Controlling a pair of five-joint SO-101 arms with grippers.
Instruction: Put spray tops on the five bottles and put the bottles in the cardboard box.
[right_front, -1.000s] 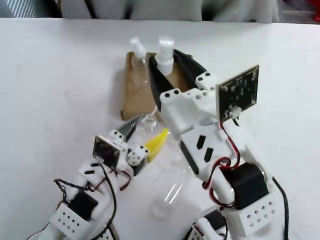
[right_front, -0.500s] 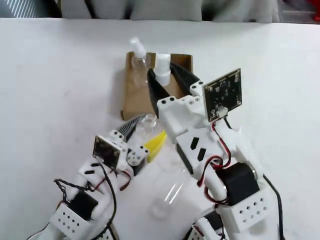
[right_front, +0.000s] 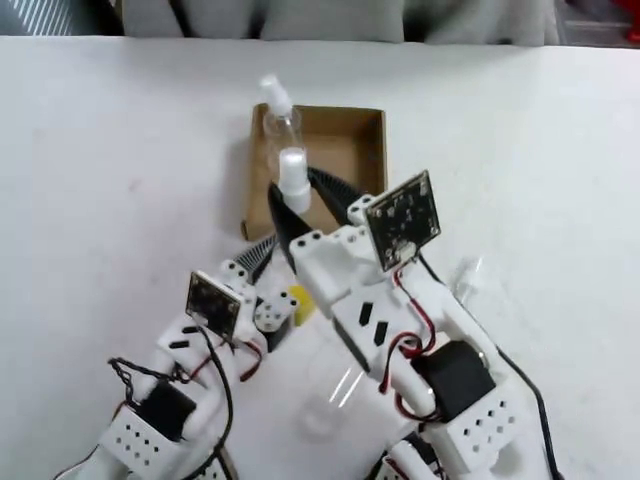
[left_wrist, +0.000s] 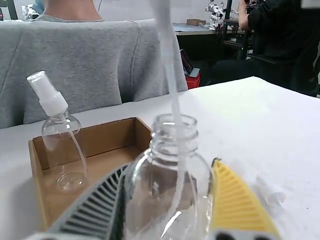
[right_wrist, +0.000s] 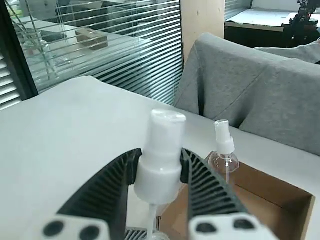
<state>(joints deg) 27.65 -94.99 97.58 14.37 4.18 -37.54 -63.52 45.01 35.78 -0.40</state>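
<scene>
My left gripper (left_wrist: 167, 212) is shut on a clear open bottle (left_wrist: 169, 180), one ribbed grey finger and one yellow finger (left_wrist: 237, 202) at its sides. Directly above it, my right gripper (right_wrist: 159, 159) is shut on a white spray top (right_wrist: 161, 155). The top's thin tube (left_wrist: 172, 107) runs down through the bottle's neck. In the high view the right gripper (right_front: 293, 190) holds the spray top (right_front: 292, 172) at the near edge of the cardboard box (right_front: 350, 140), above the left gripper (right_front: 280, 280). One capped bottle (right_front: 278, 115) stands in the box's far left corner.
Another clear bottle (right_front: 335, 392) lies on its side on the table between the two arm bases. A clear bottle lies to the right of the right arm. The table left and right of the box is bare white.
My right gripper has carried the spray top from over the box back toward the near side and down, bringing it above the bottle in my left gripper. The left arm has stayed put.
</scene>
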